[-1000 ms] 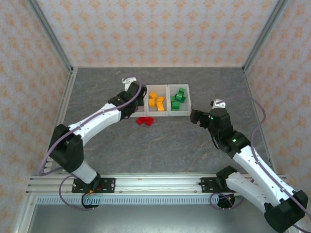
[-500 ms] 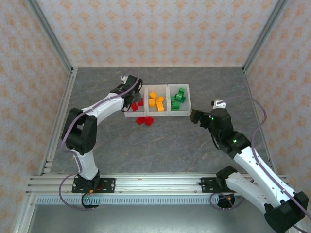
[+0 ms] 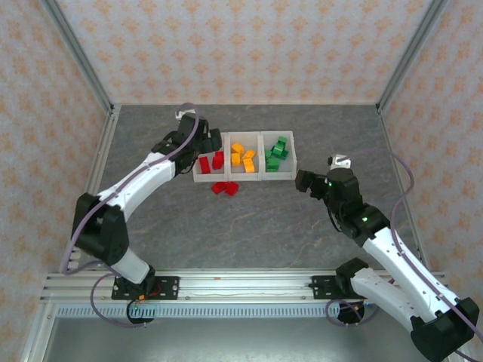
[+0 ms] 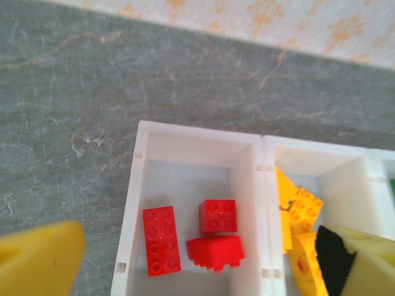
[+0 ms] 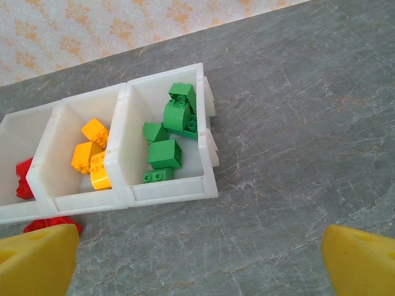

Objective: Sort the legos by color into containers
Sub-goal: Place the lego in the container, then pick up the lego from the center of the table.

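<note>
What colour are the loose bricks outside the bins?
The loose bricks are red, best in top external view.

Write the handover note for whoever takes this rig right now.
Left gripper: open, empty, above the far-left corner of the containers.
Right gripper: open, empty, right of the tray, clear of it.
Done: three red legos in the left bin, orange-yellow legos in the middle bin, green legos in the right bin.
Left: loose red bricks, apparently two, on the table by the tray's near wall. They go in the left bin.
</note>
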`<state>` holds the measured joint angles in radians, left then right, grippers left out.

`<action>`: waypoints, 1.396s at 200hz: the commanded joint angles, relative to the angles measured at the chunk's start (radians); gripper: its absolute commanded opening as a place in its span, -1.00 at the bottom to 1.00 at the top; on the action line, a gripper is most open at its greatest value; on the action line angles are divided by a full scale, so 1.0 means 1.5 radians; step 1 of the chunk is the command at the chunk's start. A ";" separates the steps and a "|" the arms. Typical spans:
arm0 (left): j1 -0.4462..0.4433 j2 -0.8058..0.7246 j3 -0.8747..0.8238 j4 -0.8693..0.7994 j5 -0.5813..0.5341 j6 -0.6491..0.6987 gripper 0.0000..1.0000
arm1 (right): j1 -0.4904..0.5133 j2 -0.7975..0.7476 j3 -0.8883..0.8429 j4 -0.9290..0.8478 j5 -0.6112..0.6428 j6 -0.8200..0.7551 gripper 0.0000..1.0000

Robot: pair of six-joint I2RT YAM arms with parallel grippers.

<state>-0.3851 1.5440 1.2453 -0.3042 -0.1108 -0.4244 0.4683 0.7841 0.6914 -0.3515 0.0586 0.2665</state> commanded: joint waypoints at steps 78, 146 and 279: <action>-0.156 -0.064 -0.116 0.016 0.042 0.004 0.98 | -0.001 0.019 0.008 -0.001 -0.020 0.026 0.99; -0.189 0.045 -0.136 0.041 0.049 -0.031 0.66 | -0.001 0.021 0.005 -0.004 -0.018 0.026 0.99; -0.192 0.264 -0.101 0.085 0.052 -0.082 0.61 | -0.001 0.026 0.004 -0.005 -0.007 0.007 1.00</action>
<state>-0.6807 1.8629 1.1000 -0.1776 -0.0566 -0.5259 0.4683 0.8349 0.6914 -0.3511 0.0269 0.2913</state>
